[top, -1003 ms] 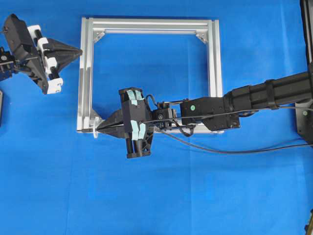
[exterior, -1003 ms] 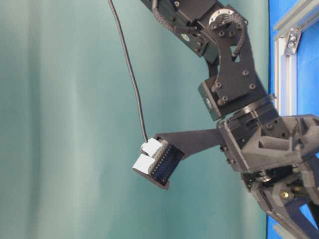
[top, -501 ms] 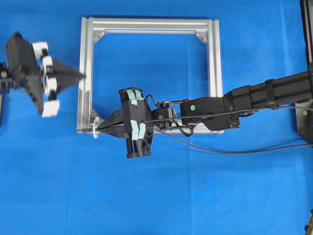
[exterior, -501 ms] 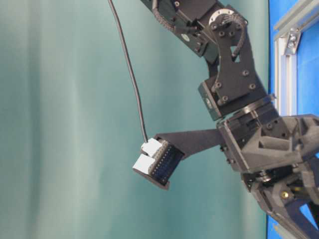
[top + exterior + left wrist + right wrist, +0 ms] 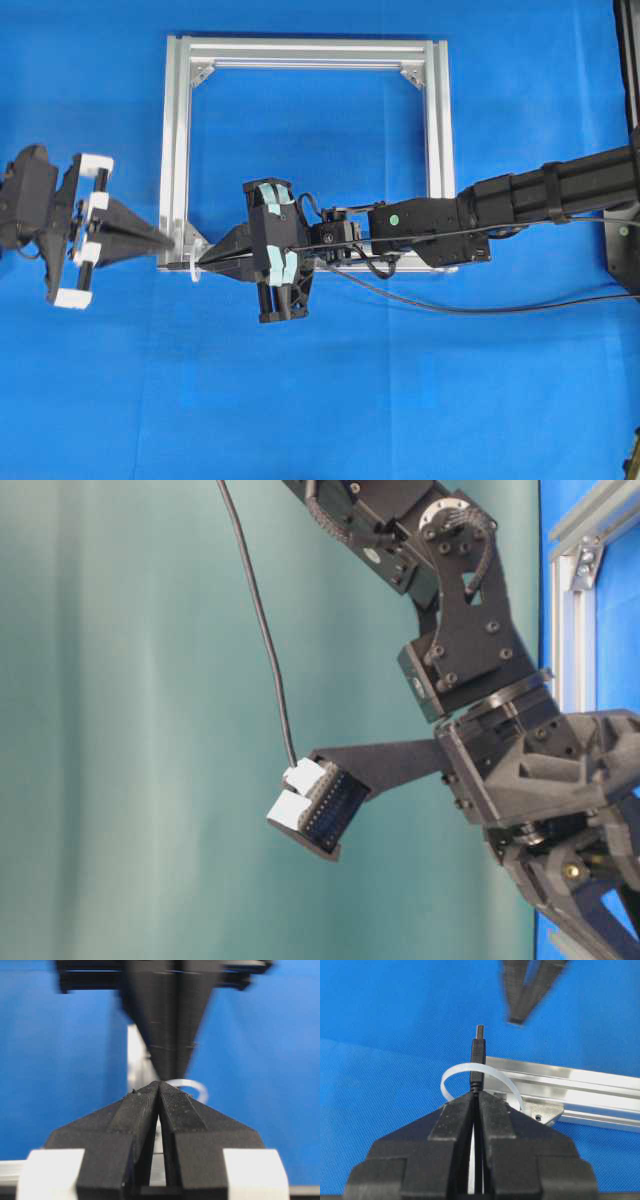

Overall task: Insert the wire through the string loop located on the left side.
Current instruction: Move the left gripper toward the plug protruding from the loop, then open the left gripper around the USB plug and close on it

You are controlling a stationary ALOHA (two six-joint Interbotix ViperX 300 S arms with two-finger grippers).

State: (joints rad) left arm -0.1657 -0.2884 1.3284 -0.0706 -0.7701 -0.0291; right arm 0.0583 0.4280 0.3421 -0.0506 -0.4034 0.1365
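Observation:
In the overhead view the silver frame (image 5: 175, 150) lies flat on the blue table. The whitish string loop (image 5: 193, 271) sits at its lower left corner. My right gripper (image 5: 202, 266) points left at that corner, shut on the wire (image 5: 470, 309), which trails off to the right. From the right wrist, the dark plug tip (image 5: 479, 1052) sticks out of the shut fingers (image 5: 455, 1120) and crosses the loop's band (image 5: 451, 1074). My left gripper (image 5: 166, 243) is shut and empty, pointing right, just left of the loop (image 5: 196, 1085).
The frame's triangular corner bracket (image 5: 540, 1110) lies just behind the loop. The table-level view shows only a black arm (image 5: 470, 650), a thin cable (image 5: 262, 630) and a strip of the frame (image 5: 572, 630).
My left gripper has swung down from the upper left to the frame's lower left corner and now points right at the loop. The right gripper and wire have not moved.

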